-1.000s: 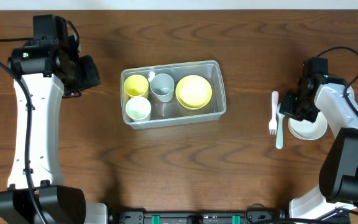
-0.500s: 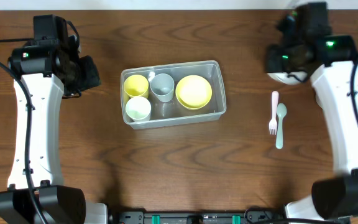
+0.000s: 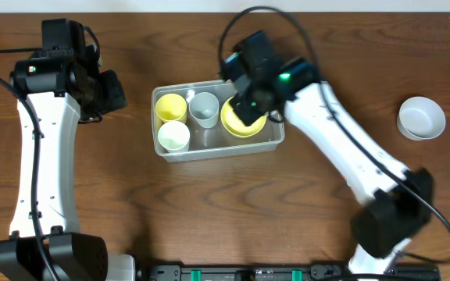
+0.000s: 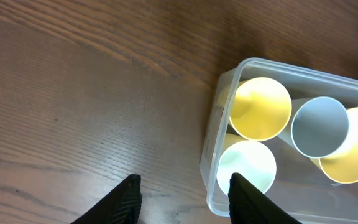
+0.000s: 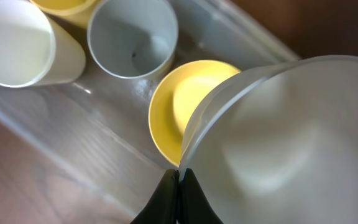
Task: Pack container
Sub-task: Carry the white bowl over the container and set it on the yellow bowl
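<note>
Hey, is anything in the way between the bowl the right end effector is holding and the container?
Nothing visible blocks it. The right end effector pinches the white bowl by its rim over the open container; a yellow bowl already lies inside, partly under it.

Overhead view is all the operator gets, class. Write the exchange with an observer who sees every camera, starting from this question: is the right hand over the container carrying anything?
Observer: Yes. The right wrist view shows the right hand shut on the rim of a white bowl, held above the yellow bowl in the container.
Operator: And the left hand, open or shut?
Observer: Open. The left wrist view shows the left hand with nothing between its fingers, over the table beside the container's short end.
</note>
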You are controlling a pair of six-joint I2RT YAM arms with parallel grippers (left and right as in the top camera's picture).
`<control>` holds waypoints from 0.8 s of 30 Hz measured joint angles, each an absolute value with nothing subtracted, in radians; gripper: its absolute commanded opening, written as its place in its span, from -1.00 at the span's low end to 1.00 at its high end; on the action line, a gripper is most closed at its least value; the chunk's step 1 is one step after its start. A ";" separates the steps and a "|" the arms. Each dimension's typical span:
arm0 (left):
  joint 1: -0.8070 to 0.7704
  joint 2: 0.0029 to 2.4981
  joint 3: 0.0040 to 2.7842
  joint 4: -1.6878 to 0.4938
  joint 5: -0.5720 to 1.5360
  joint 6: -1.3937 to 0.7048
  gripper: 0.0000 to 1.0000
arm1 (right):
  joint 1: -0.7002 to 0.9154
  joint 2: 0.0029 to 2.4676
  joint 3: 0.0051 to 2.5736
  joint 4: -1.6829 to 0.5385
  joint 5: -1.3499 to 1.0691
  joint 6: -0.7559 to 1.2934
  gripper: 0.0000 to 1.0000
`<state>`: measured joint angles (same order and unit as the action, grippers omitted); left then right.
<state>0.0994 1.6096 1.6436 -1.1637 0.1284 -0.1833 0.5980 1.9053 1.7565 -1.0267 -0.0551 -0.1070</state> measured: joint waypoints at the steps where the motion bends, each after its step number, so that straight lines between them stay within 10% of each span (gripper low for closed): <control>1: 0.099 1.610 1.644 -1.164 0.128 -0.183 -0.07 | 0.603 1.928 1.757 -1.019 -0.053 -0.110 -0.97; 6: 0.099 1.610 1.644 -1.164 0.128 -0.183 -0.07 | 0.627 2.008 1.751 -0.978 -0.047 -0.115 -0.86; 9: 0.099 1.610 1.644 -1.164 0.128 -0.183 -0.07 | 0.629 2.015 1.751 -0.973 -0.044 -0.113 0.33; 24: 0.099 1.610 1.644 -1.165 0.128 -0.183 -0.07 | 0.565 1.932 1.745 -1.003 0.070 0.002 0.46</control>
